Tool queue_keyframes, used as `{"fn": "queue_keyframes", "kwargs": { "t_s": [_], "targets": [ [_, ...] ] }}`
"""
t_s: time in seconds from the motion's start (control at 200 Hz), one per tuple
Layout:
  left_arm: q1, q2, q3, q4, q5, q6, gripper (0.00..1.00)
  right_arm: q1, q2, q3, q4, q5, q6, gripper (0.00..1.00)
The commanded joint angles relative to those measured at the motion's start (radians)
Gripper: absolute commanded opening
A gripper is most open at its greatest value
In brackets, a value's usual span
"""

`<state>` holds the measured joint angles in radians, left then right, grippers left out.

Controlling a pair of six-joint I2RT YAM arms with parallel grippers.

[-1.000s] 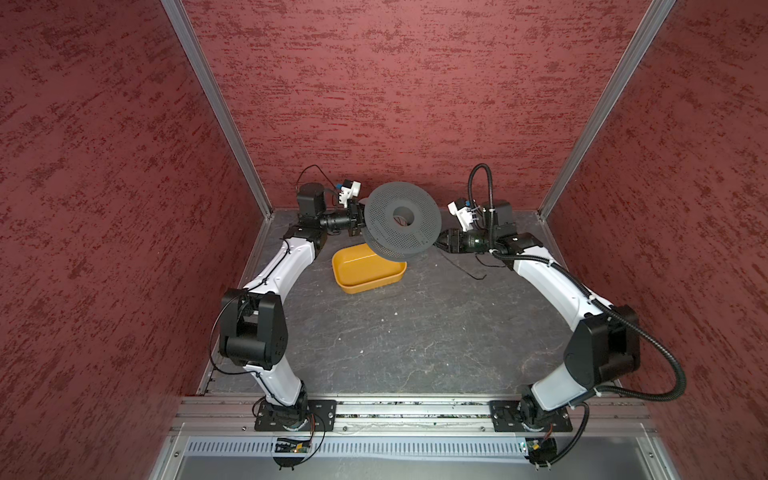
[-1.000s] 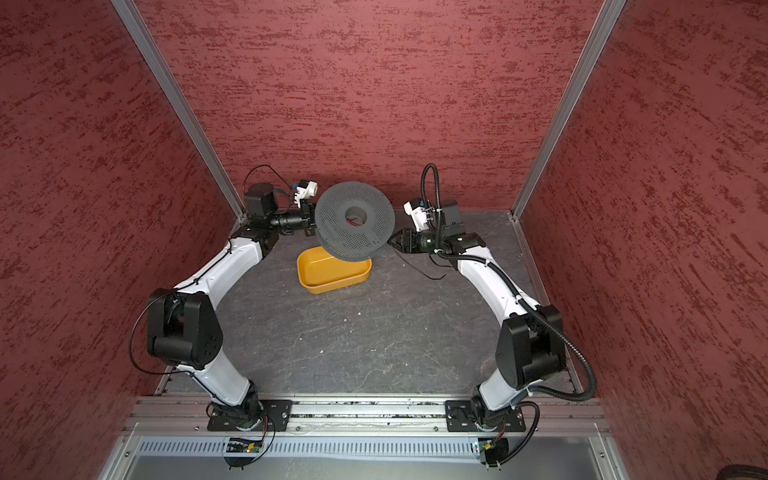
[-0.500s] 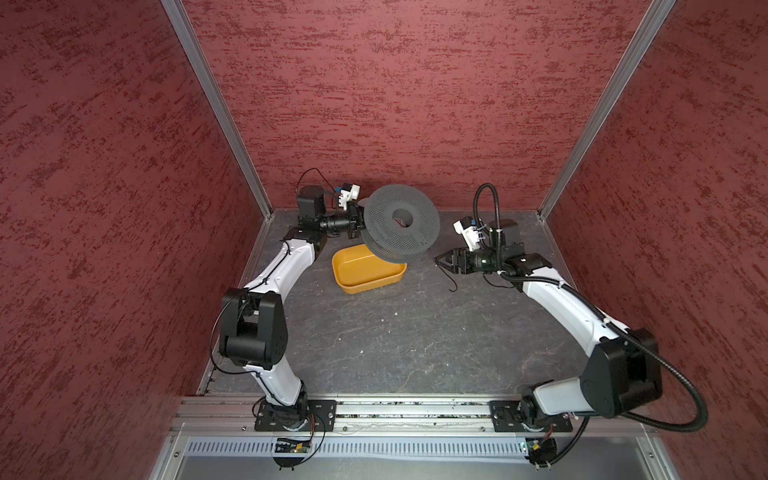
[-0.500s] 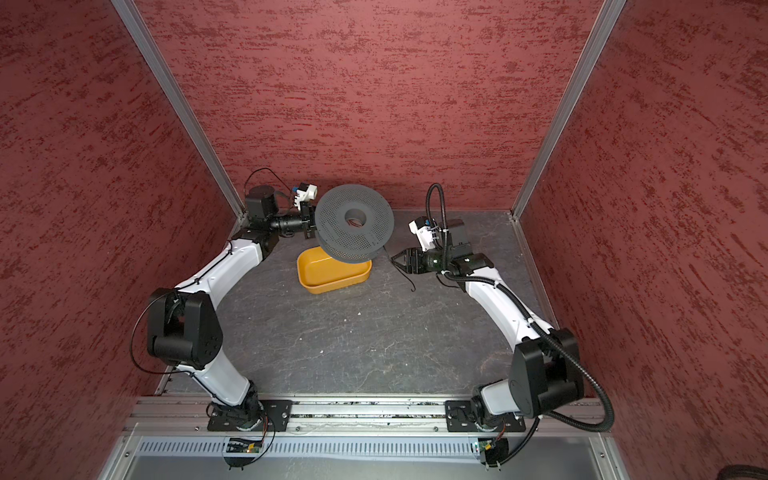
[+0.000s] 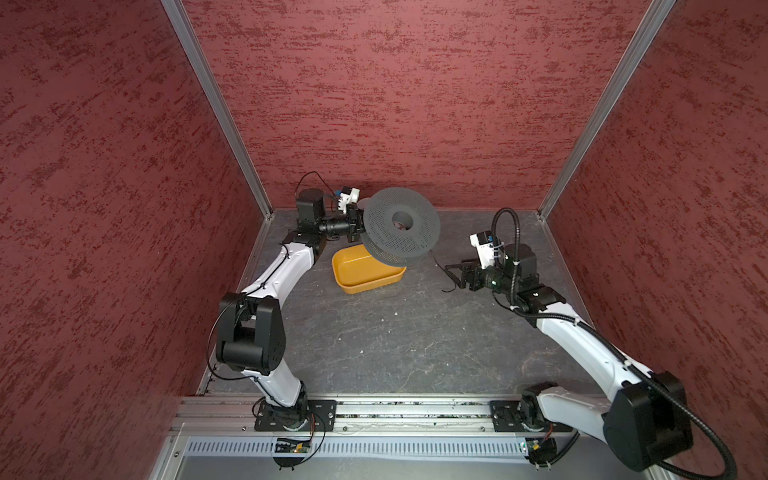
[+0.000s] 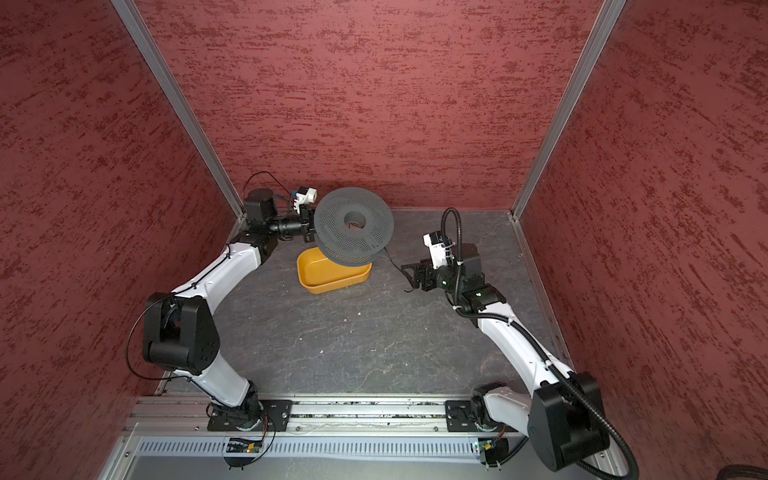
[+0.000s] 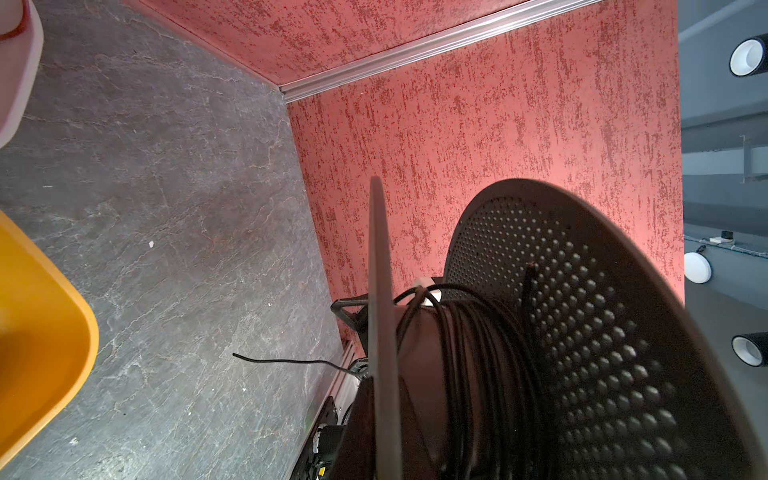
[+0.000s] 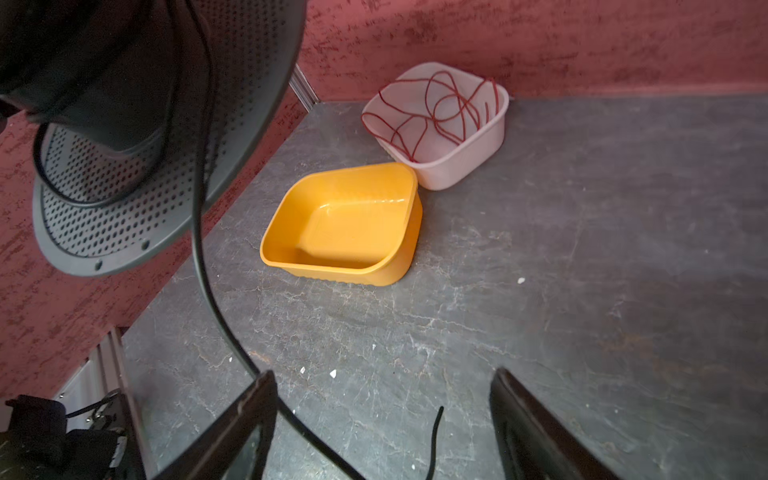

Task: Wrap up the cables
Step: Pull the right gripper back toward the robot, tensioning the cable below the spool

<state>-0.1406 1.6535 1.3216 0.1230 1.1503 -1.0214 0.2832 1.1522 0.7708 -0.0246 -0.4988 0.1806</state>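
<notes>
Jaws of right gripper [image 8: 382,374] wide, cable [image 8: 198,232] loose between them; left gripper [image 5: 356,224] clamped on spool [image 5: 390,249]; winding step, so you likely regrip the cable next.

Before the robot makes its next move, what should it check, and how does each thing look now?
1. The left gripper holds the spool off the table: ok.
2. The right gripper stands open: ok.
3. The black wire runs between its fingers: ok, ungripped.
4. All wire wound on: not ok, a tail hangs above the table.
5. Windings tight: cannot tell.
</notes>
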Motion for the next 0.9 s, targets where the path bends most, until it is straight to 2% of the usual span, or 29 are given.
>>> {"fn": "queue_keyframes", "kwargs": {
  "t_s": [0.0,0.215,0.336,0.386,0.501,0.551,0.691,0.897],
  "targets": [
    [-0.007,-0.061,-0.004,0.035,0.021,-0.015,0.0,-0.004,-0.028,-0.042,0.186,-0.001,-0.047,0.83],
    [-0.027,-0.072,-0.009,0.019,0.021,-0.011,0.0,-0.005,0.026,-0.064,0.325,-0.118,-0.094,0.83],
    [-0.033,-0.075,-0.009,0.017,0.02,-0.008,0.0,-0.005,0.065,-0.064,0.363,-0.124,-0.135,0.81],
    [-0.036,-0.076,-0.008,0.017,0.021,-0.008,0.0,-0.005,0.092,-0.052,0.369,-0.12,-0.145,0.77],
    [-0.03,-0.08,-0.006,0.016,0.022,-0.009,0.0,-0.004,0.149,-0.024,0.354,-0.12,-0.153,0.56],
    [-0.023,-0.082,-0.006,0.017,0.022,-0.013,0.0,-0.005,0.159,-0.026,0.351,-0.124,-0.149,0.52],
    [-0.005,-0.083,-0.002,0.029,0.022,-0.025,0.0,-0.004,0.152,-0.079,0.391,-0.13,-0.111,0.51],
    [-0.004,-0.082,0.0,0.059,0.025,-0.048,0.0,-0.005,0.155,-0.158,0.445,-0.118,-0.085,0.62]
  ]
}}
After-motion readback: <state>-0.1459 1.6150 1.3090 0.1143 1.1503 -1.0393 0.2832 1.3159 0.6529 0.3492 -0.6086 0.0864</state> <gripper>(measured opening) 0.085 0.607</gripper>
